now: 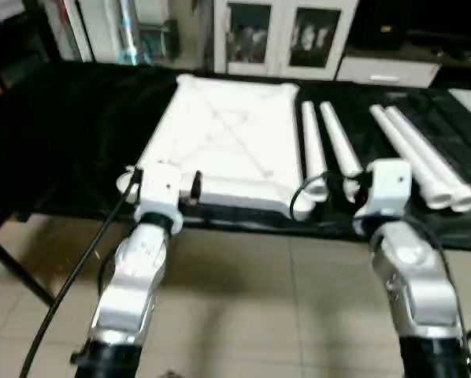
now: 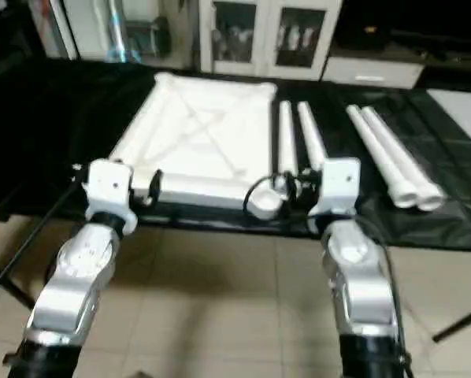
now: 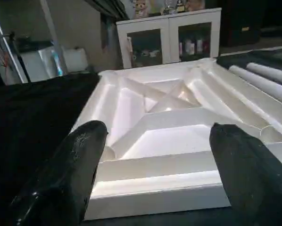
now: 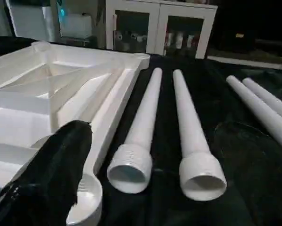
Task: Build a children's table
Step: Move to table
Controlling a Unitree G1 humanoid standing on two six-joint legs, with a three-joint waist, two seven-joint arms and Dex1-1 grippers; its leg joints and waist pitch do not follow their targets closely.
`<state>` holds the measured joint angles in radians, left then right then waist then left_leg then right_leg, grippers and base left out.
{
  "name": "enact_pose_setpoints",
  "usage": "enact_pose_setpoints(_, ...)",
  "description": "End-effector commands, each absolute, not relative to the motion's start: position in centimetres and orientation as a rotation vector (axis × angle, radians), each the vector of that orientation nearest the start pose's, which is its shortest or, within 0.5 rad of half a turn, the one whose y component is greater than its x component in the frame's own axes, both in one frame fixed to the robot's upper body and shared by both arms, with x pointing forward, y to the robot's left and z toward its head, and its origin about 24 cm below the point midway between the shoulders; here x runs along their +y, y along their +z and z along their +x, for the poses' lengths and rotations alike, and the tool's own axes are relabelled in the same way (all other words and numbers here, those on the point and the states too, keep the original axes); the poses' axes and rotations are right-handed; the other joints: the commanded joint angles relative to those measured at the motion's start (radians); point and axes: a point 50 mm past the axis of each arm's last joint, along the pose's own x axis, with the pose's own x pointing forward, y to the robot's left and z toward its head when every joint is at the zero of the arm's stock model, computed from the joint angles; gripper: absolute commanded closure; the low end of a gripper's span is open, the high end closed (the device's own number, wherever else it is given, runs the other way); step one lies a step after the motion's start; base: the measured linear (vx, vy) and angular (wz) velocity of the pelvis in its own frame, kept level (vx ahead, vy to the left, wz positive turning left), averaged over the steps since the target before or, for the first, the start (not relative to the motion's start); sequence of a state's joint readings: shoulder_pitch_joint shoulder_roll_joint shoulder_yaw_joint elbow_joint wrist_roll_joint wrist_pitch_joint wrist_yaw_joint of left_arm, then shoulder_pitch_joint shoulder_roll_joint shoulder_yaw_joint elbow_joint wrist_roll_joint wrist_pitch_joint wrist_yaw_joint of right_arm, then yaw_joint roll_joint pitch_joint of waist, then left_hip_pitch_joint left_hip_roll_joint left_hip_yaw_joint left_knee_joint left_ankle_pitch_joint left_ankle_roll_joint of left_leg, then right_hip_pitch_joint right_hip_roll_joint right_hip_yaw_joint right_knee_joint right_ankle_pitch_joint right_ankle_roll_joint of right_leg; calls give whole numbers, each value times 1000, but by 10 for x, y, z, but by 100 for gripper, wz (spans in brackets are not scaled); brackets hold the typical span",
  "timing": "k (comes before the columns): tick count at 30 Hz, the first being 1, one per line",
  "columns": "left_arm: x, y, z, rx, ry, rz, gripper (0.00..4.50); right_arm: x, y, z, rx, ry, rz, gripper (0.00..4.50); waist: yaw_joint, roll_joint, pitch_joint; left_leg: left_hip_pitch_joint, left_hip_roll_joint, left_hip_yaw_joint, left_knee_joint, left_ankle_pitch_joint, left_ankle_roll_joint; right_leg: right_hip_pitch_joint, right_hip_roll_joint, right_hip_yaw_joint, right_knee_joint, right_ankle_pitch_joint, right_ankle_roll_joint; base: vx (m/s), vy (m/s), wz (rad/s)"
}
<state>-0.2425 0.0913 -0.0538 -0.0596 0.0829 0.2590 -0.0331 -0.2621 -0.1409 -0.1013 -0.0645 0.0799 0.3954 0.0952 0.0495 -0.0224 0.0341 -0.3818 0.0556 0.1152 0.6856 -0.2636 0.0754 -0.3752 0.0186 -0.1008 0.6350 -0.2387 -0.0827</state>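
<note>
Four legs [image 1: 330, 150] lie loose on the black surface [image 1: 70, 134], two just beside the top [image 1: 228, 138] and two well apart to the right, threaded ends toward the robot, likely staged for easy pickup. Top lies ribbed side up, near edge at the surface's front, so sockets face up for legs. Left gripper [image 3: 155, 155] fingers wide, empty, facing top's near edge; right gripper [image 4: 145, 160] fingers wide, empty, facing the inner pair.
</note>
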Motion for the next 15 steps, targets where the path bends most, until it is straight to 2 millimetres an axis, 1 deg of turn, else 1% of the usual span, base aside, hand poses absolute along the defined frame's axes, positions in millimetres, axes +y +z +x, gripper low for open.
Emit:
enact_pose_setpoints(1,147,90,297,-18,-52,207,60,-172,92,300,72,72,-31,0,33,-2,-57,-57,113,-69,8,-59,80,112,-327,215,-154,-241,138,-50,-64,-6)
enact_pose_setpoints(2,149,89,298,-2,-36,200,60,-171,92,300,75,77,-29,0,42,-1,-51,-68,114,-84,39,-51,33,109,-347,225,-154,-242,77,0,0,0)
enact_pose_setpoints(3,151,88,299,14,-27,188,60,-171,91,300,79,80,-35,0,48,-8,-40,-58,91,-75,35,-11,-18,88,-291,185,-157,-276,38,0,0,0)
enact_pose_setpoints(4,152,88,300,21,-33,164,60,-170,92,300,82,80,-44,0,55,-2,-35,-27,72,-52,-20,76,-31,66,-195,122,-161,-309,15,0,0,0)
enact_pose_setpoints(5,152,88,300,19,-41,152,60,-169,93,301,84,79,-49,0,55,5,-33,-11,86,-45,-59,96,-18,61,-167,101,-162,-316,10,-42,85,9)
enact_pose_setpoints(6,153,88,300,24,-35,145,60,-169,94,301,81,78,-56,0,52,43,-42,35,160,-56,-127,92,4,35,-110,62,-133,-264,9,-42,85,9)
enact_pose_setpoints(7,153,89,300,17,-42,136,60,-169,95,301,77,78,-57,0,35,52,-42,67,230,-77,-147,6,18,12,-105,59,-110,-215,6,-41,133,15)
enact_pose_setpoints(8,153,89,300,15,-44,139,60,-169,96,300,73,80,-53,0,16,70,-47,54,295,-101,-187,-104,19,29,-123,56,-43,-76,-32,-39,132,13)
enact_pose_setpoints(9,152,88,300,14,-50,149,60,-169,96,300,69,80,-48,0,15,72,-44,51,294,-92,-191,-151,9,20,-126,58,-34,-42,-41,-39,132,13)
enact_pose_setpoints(10,151,88,298,7,-65,153,60,-170,96,300,69,78,-43,0,11,51,-36,53,234,-43,-178,-244,-44,20,-157,75,-76,-28,-83,-19,96,14)
enact_pose_setpoints(11,149,87,298,3,-75,155,60,-170,95,299,74,79,-35,0,15,41,-33,46,207,-21,-170,-251,-72,24,-169,84,-94,-58,-100,-14,68,11)
enact_pose_setpoints(12,145,88,295,-1,-104,149,60,-171,93,300,81,82,-32,0,29,33,-34,40,178,6,-159,-212,-102,32,-182,90,-108,-152,-101,-14,68,11)
enact_pose_setpoints(13,143,88,293,-7,-120,152,60,-171,91,300,86,84,-37,0,32,21,-34,38,180,16,-161,-189,-109,38,-184,89,-116,-245,-74,-19,56,5)
enact_pose_setpoints(14,143,88,293,-7,-120,152,60,-171,91,300,86,84,-37,0,33,27,-31,41,183,16,-165,-208,-116,35,-181,88,-117,-297,-58,0,0,0)
enact_pose_setpoints(15,142,88,292,-8,-126,148,60,-171,90,301,89,85,-40,0,28,27,-25,59,184,19,-173,-304,-135,26,-171,80,-127,-418,-20,0,0,0)
